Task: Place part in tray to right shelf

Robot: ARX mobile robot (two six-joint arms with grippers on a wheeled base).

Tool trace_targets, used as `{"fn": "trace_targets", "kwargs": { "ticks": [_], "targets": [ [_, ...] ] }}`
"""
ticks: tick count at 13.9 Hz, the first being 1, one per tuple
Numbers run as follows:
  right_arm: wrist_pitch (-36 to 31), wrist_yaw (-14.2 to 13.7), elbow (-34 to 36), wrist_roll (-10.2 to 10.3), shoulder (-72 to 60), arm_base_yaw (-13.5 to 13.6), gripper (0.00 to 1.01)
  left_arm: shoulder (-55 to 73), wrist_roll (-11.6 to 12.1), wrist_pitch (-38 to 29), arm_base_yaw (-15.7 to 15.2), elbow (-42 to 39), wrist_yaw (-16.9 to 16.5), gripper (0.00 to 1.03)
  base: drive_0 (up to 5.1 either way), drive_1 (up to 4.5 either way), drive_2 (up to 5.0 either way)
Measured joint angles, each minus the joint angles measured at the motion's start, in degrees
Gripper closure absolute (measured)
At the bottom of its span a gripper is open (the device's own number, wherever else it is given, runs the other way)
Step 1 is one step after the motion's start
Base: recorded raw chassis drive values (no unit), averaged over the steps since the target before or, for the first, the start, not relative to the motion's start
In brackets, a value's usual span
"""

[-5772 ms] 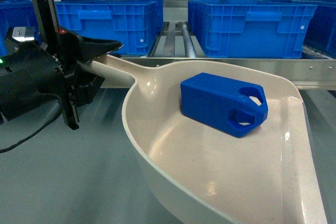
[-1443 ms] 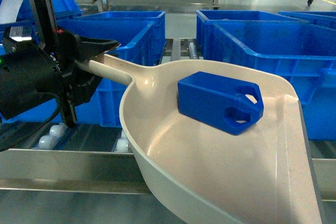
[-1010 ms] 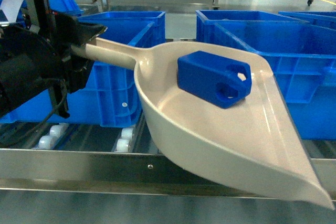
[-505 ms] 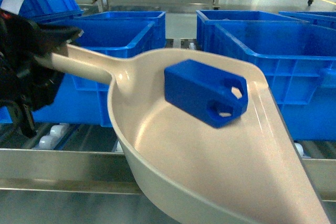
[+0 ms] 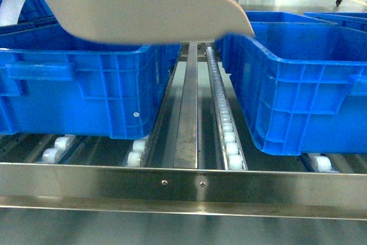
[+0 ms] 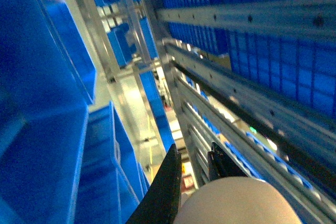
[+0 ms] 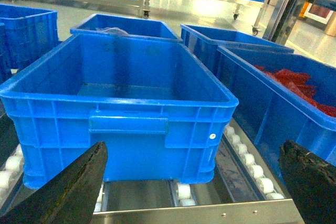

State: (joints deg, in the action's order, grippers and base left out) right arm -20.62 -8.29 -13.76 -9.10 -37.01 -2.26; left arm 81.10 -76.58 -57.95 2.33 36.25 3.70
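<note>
The tray (image 5: 143, 10) is tipped high over the left blue crate and the gap between the crates (image 5: 86, 90), left gripper (image 6: 191, 174) fingers clamped on its handle, right gripper (image 7: 194, 182) spread wide, the part out of sight, so this looks like the tipping-out step, and next comes checking where it landed.

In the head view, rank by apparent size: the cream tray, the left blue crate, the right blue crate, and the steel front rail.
1-2. Left blue crate and right blue crate: alike, both cropped, so unranked.
3. Steel front rail: spans the full width.
4. Cream tray: smallest, though cropped and nearest the camera, so unsure.
</note>
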Motion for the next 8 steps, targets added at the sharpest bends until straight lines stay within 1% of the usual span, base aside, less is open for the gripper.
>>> {"fn": "trace_targets", "kwargs": {
  "ticks": [1,2,3,4,5,6,7,8],
  "targets": [
    [0.02,0.0,0.0,0.0,0.0,0.0,0.03,0.31,0.02,5.33,-2.73,4.04,2.25,0.91,0.0,0.0,0.0],
    [0.0,0.0,0.0,0.0,0.0,0.0,0.03,0.98,0.09,9.99,-6.25,7.65,3.41,0.91,0.0,0.0,0.0],
    [0.02,0.0,0.0,0.0,0.0,0.0,0.03,1.97,0.33,14.6,-9.77,10.84,5.57,0.91,0.0,0.0,0.0],
    [0.0,0.0,0.0,0.0,0.0,0.0,0.03,4.35,1.68,18.93,-12.13,14.88,8.9,0.91,0.0,0.0,0.0],
    [0.0,0.0,0.0,0.0,0.0,0.0,0.03,7.87,5.88,23.02,-12.04,20.83,15.76,0.91,0.0,0.0,0.0],
    [0.0,0.0,0.0,0.0,0.0,0.02,0.03,10.86,11.76,25.79,-10.19,26.16,20.85,0.91,0.0,0.0,0.0],
    [0.02,0.0,0.0,0.0,0.0,0.0,0.03,13.73,17.25,27.17,-8.07,31.69,23.23,0.91,0.0,0.0,0.0],
    [0.0,0.0,0.0,0.0,0.0,0.0,0.03,16.2,22.8,27.69,-6.62,36.54,25.14,0.91,0.0,0.0,0.0]
  ]
}}
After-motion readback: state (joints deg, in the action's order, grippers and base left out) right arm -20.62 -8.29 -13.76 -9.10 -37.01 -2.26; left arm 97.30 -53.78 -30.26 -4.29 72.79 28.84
